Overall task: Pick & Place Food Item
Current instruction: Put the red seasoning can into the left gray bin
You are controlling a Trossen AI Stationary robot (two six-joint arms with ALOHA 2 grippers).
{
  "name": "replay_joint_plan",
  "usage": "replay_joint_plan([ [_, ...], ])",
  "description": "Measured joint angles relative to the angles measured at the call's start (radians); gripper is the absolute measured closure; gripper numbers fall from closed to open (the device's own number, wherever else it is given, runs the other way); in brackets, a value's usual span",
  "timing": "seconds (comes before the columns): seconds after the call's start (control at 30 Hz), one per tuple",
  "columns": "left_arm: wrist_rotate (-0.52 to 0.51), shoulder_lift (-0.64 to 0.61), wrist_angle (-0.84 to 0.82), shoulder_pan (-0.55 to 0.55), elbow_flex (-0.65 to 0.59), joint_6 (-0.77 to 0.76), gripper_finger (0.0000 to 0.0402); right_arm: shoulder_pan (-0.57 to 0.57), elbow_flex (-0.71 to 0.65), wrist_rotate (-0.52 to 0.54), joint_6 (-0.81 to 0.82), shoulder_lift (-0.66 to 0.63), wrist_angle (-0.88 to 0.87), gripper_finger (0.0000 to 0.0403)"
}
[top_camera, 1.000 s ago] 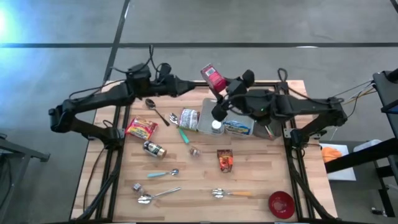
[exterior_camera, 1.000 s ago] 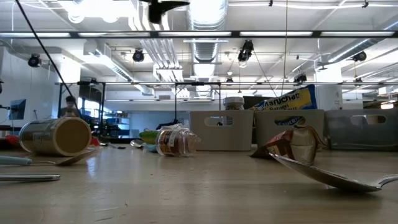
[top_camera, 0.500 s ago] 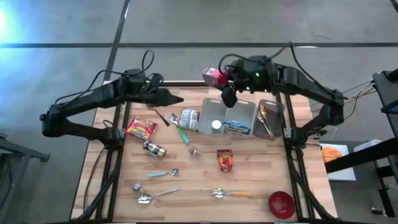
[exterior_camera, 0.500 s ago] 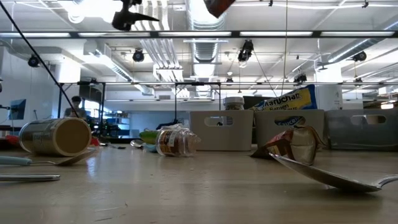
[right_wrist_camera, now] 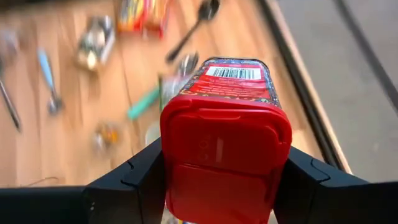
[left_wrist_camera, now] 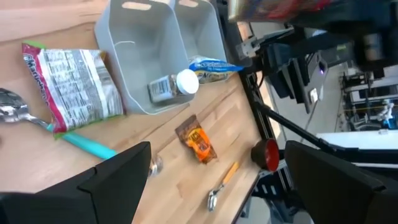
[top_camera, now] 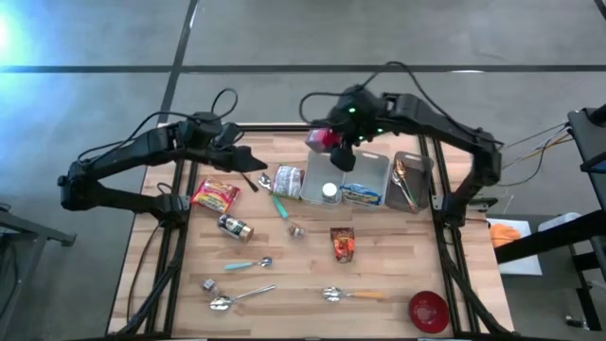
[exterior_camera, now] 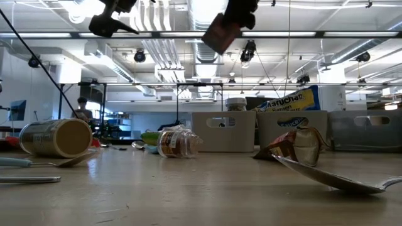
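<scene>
Right gripper [top_camera: 333, 142] clamped on red-lidded spice container [right_wrist_camera: 225, 143], held high above table's far edge beside the grey bin [top_camera: 365, 169]. Left gripper [top_camera: 248, 156], fingers apart, hovers over table's left side. Since half a second ago, container carried slightly lower, toward the bin.

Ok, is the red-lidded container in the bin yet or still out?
Out. The right gripper holds the red-lidded container in the air beside the grey bin, not inside it.
</scene>
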Motion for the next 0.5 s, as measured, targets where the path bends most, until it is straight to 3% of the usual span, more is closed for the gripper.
replay_joint_plan([
  [0.23,0.000,-0.002,0.000,-0.021,0.000,0.001,0.0030,-0.004,0.118,-0.020,-0.042,0.153,-0.206,0.0197],
  [0.5,0.000,-0.002,-0.001,-0.023,0.000,0.004,0.0030,-0.059,0.183,-0.074,-0.088,0.290,-0.324,0.0197],
])
